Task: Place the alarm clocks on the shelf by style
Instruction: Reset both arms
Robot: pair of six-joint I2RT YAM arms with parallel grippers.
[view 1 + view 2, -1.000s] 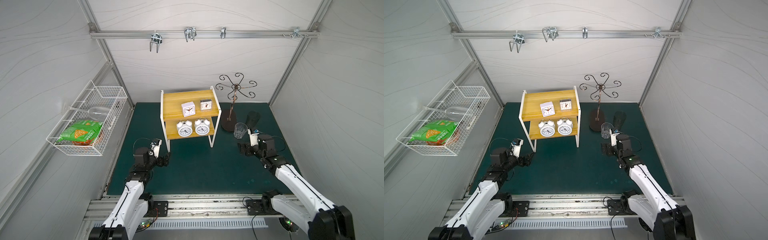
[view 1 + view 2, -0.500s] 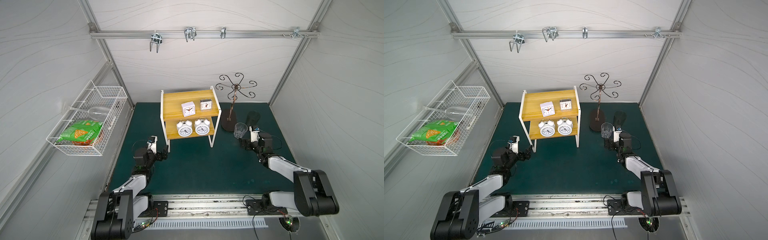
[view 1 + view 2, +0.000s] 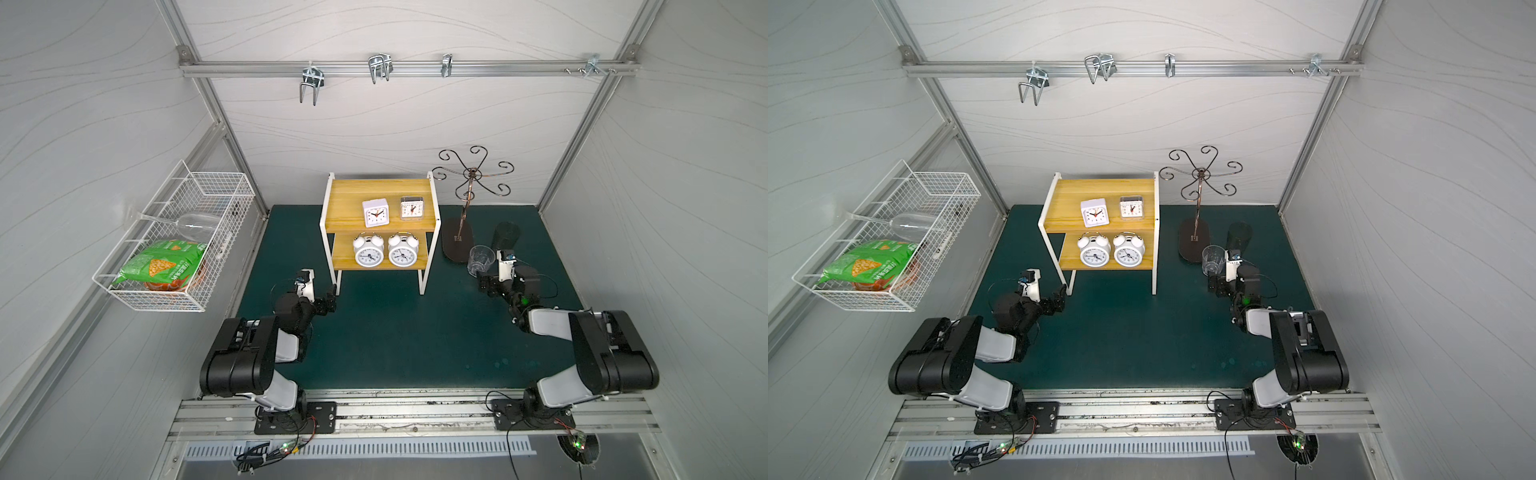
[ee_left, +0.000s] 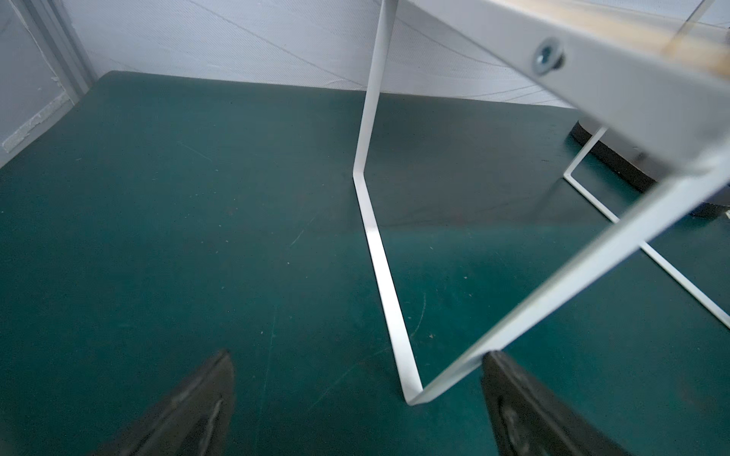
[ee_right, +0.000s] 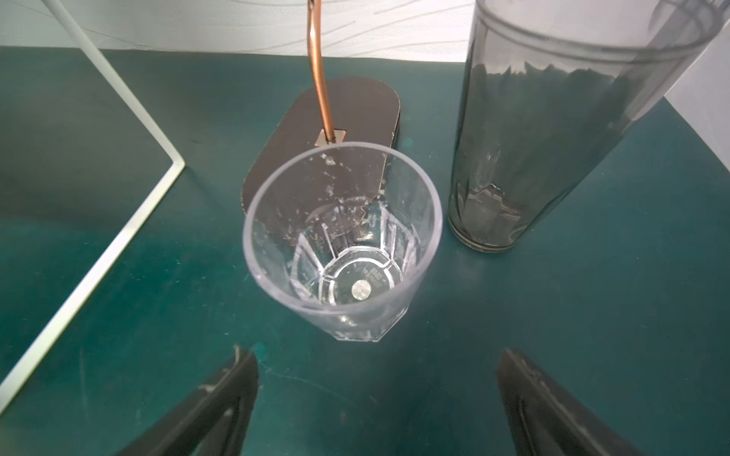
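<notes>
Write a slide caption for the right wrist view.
Open right gripper facing an empty clear tumbler beside a taller smoky glass.

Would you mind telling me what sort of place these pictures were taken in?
Probably a robot test booth, not a home: panel walls on an aluminium frame, two arms on a rail, and staged props like the shelf of clocks.
</notes>
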